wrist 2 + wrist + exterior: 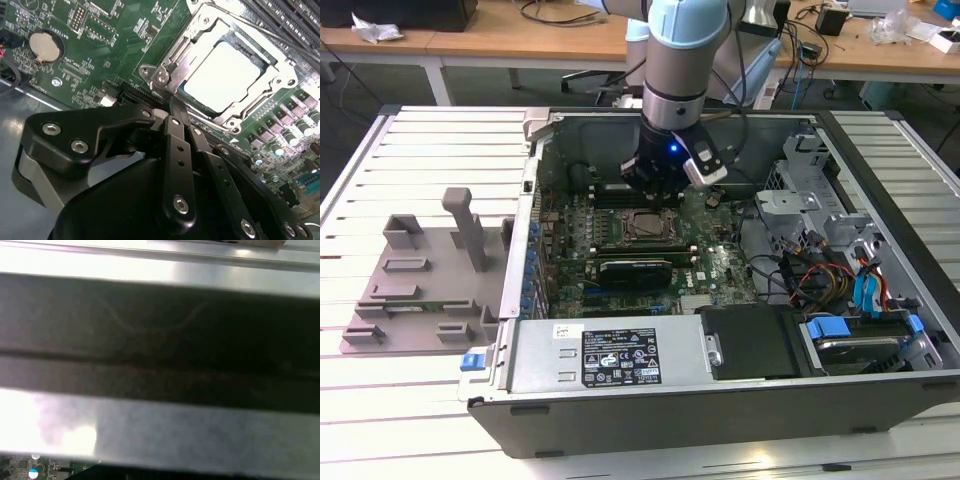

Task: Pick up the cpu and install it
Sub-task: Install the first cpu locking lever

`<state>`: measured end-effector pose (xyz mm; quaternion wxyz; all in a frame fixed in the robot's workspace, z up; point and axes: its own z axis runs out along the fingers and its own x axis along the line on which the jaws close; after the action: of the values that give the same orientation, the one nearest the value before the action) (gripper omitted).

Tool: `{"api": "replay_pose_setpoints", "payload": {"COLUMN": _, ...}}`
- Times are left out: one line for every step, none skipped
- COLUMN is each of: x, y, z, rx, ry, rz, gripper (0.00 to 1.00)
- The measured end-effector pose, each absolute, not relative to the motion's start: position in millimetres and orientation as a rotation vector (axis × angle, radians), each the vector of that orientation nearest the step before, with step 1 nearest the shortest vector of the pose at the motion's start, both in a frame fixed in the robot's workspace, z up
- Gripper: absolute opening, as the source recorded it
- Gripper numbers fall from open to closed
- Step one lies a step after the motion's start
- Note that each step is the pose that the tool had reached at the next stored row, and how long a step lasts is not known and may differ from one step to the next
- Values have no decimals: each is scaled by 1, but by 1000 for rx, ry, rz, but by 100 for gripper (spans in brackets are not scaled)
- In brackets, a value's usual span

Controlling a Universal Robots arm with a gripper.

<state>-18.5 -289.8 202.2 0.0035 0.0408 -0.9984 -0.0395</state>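
Black gripper [172,112] linkage is crowding the near part of the second wrist view, its fingers drawn together to a narrow tip with nothing held between them. That tip is hanging just beside one corner of the metal socket frame [165,75] on the green motherboard [110,45].

As for progress, the cpu [222,75] is already lying flat inside the socket, its pale silvery top plate showing through the frame's opening and sitting square to the frame edges. So the picking up and placing look done. Whether the frame is latched down I cannot tell; a thin retention lever [250,25] is running along the far edge of the socket.

From the exterior view, the arm [685,60] is reaching steeply down into the open computer case [720,390], its wrist sitting over the back edge of the motherboard, just behind the socket. On the slatted table, a grey fixture tray [420,290] is sitting well apart, beyond the case's wall on the exterior view's left.
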Motion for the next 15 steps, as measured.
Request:
{"api": "replay_pose_setpoints", "payload": {"x": -18, "y": -290, "z": 202, "rx": 128, "ry": -3130, "rz": -124, "gripper": 11}}
{"api": "replay_pose_setpoints", "payload": {"x": -18, "y": -290, "z": 201, "rx": 128, "ry": -3129, "rz": -124, "gripper": 11}}
{"api": "replay_pose_setpoints", "payload": {"x": -18, "y": -290, "z": 201, "rx": 128, "ry": -3129, "rz": -123, "gripper": 11}}
{"api": "replay_pose_setpoints", "payload": {"x": -18, "y": -290, "z": 200, "rx": 128, "ry": -3129, "rz": -122, "gripper": 11}}
{"api": "replay_pose_setpoints", "payload": {"x": -18, "y": -290, "z": 200, "rx": 128, "ry": -3129, "rz": -122, "gripper": 11}}
{"api": "replay_pose_setpoints", "payload": {"x": -18, "y": -289, "z": 200, "rx": 128, "ry": -3129, "rz": -122, "gripper": 11}}
{"api": "replay_pose_setpoints", "payload": {"x": -18, "y": -289, "z": 200, "rx": 128, "ry": -3129, "rz": -123, "gripper": 11}}
{"api": "replay_pose_setpoints", "payload": {"x": -18, "y": -289, "z": 200, "rx": 128, "ry": -3129, "rz": -124, "gripper": 11}}
{"api": "replay_pose_setpoints", "payload": {"x": -18, "y": -289, "z": 200, "rx": 128, "ry": -3129, "rz": -125, "gripper": 11}}
{"api": "replay_pose_setpoints", "payload": {"x": -18, "y": -289, "z": 200, "rx": 128, "ry": -3129, "rz": -125, "gripper": 11}}
{"api": "replay_pose_setpoints", "payload": {"x": -18, "y": -289, "z": 200, "rx": 128, "ry": -3129, "rz": -125, "gripper": 11}}
{"api": "replay_pose_setpoints", "payload": {"x": -18, "y": -288, "z": 201, "rx": 128, "ry": -3130, "rz": -126, "gripper": 11}}
{"api": "replay_pose_setpoints", "payload": {"x": -18, "y": -288, "z": 202, "rx": 128, "ry": -3130, "rz": -126, "gripper": 11}}
{"api": "replay_pose_setpoints", "payload": {"x": -18, "y": -288, "z": 204, "rx": 128, "ry": -3130, "rz": -125, "gripper": 11}}
{"api": "replay_pose_setpoints", "payload": {"x": -18, "y": -288, "z": 206, "rx": 128, "ry": -3129, "rz": -123, "gripper": 11}}
